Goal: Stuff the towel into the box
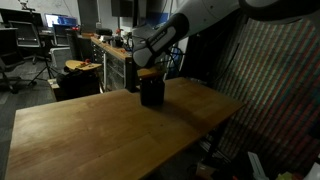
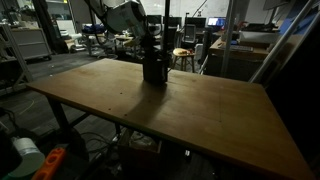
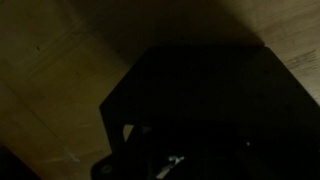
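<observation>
Dark box [image 1: 151,93] on wooden table [image 1: 90,125], tool [image 1: 148,72] directly above it, perhaps dipping inside, its opening impossible to tell

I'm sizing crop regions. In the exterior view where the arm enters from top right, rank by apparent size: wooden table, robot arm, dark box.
1. wooden table, fills about a third of the frame.
2. robot arm, cut off by the frame, so only its visible part counts.
3. dark box, smallest.

Black box [image 1: 151,93] upright near the table's [image 1: 100,130] far edge; towel unseen (too dark).
</observation>
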### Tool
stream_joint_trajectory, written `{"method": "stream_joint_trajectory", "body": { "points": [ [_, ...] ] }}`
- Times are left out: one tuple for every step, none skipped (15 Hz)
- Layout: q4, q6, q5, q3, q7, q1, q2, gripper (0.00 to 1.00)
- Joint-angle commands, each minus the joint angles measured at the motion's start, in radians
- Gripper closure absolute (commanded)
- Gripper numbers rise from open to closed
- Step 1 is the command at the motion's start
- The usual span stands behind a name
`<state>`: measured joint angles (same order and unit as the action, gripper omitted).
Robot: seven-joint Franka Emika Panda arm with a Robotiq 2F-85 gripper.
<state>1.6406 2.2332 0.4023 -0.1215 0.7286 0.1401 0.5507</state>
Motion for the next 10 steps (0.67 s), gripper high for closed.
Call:
{"method": "stream_joint_trajectory", "body": {
  "points": [
    [-0.06,0.008,-0.042,-0.004,-0.038,-0.016,0.06,0.72],
    [-0.06,0.008,-0.047,-0.005,-0.039,-0.017,0.052,0.66],
    [-0.055,0.007,-0.05,-0.008,-0.04,-0.017,0.036,0.59],
    [-0.053,0.001,-0.054,-0.009,-0.041,-0.017,0.021,0.51],
    [-0.05,-0.002,-0.056,-0.01,-0.041,-0.016,0.008,0.44],
    [-0.043,0.0,-0.051,-0.013,-0.036,-0.012,-0.01,0.35],
    [-0.041,-0.004,-0.052,-0.012,-0.039,-0.011,-0.027,0.28],
    [-0.038,-0.006,-0.053,-0.011,-0.039,-0.011,-0.043,0.22],
    [-0.028,-0.004,-0.048,-0.011,-0.035,-0.007,-0.069,0.13],
    [-0.026,-0.012,-0.053,-0.006,-0.041,-0.009,-0.089,0.06]
  ]
}}
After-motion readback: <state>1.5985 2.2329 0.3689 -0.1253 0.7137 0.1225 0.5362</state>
